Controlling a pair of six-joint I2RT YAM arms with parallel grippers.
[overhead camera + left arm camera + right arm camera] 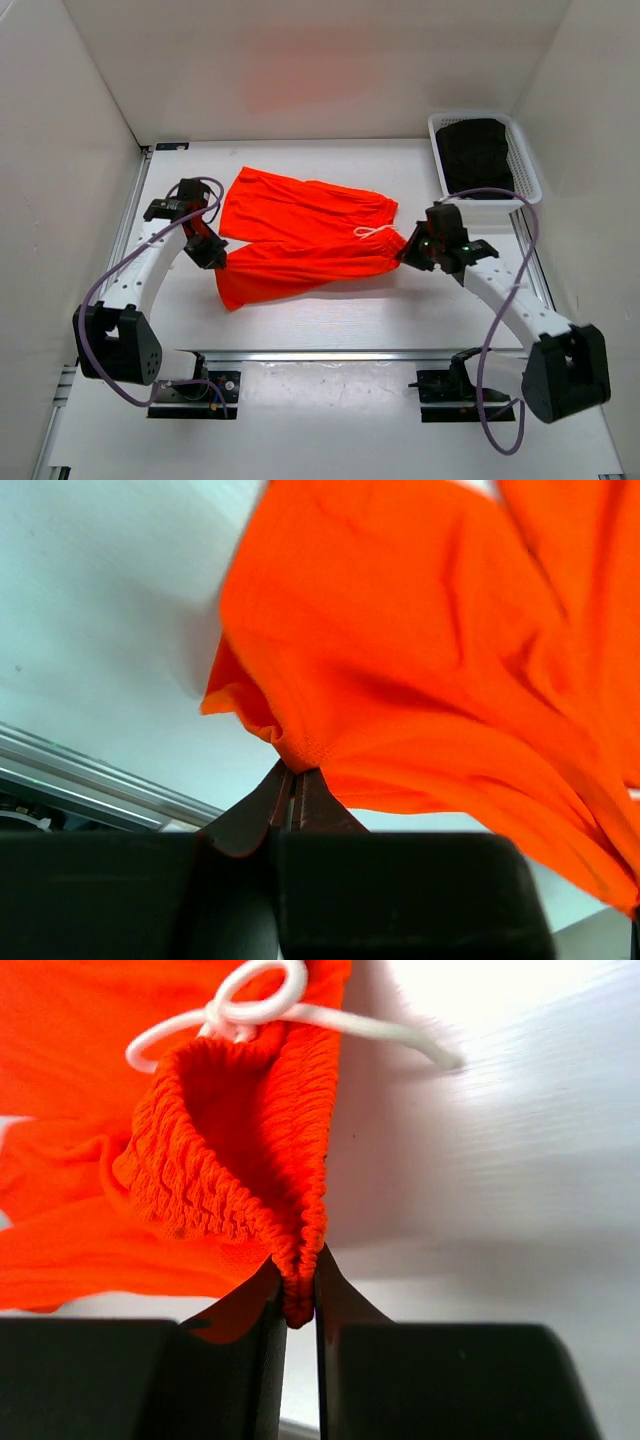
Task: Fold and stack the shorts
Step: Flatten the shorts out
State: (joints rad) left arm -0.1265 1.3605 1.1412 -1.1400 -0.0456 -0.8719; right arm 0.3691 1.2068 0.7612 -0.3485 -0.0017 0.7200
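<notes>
The neon-orange shorts [300, 235] lie spread across the middle of the white table, waistband to the right with the white drawstring [372, 231] on top. My left gripper [215, 255] is shut on the hem of the near leg at the left; the pinched cloth [300, 750] hangs from its fingertips. My right gripper [408, 250] is shut on the ribbed elastic waistband [300, 1270] at the right end, with the drawstring bow [255, 1000] just beyond. The held near edge is lifted slightly.
A white basket [529, 170] holding dark folded cloth [478, 152] stands at the back right corner. White walls enclose the table on three sides. A metal rail [330, 355] runs along the near edge.
</notes>
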